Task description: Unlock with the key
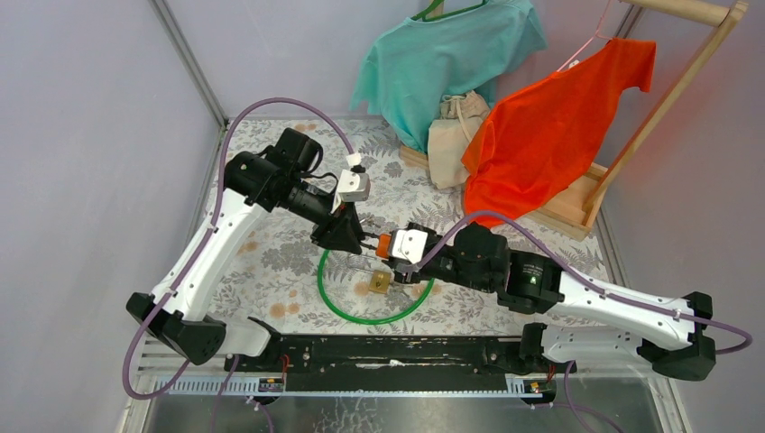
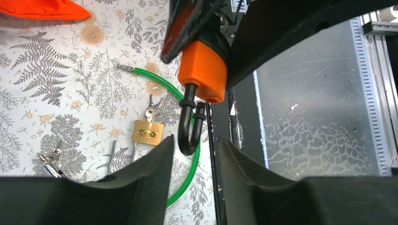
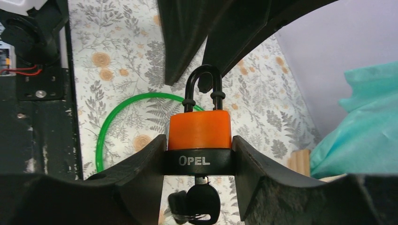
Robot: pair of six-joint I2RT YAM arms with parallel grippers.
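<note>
Floral tabletop point(image 1: 280, 262) lies below the raised orange padlock point(image 3: 199, 129), which the right jaws clamp by its body, key point(image 3: 202, 202) in the keyhole, so the shackle point(image 2: 187, 138) faces the left jaws, standing apart either side of it, likely to tug it free.

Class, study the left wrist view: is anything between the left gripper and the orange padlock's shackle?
Nothing visible does. The shackle points straight into the gap between the open fingers of the left gripper, while the right gripper clamps the orange padlock by its body.
</note>
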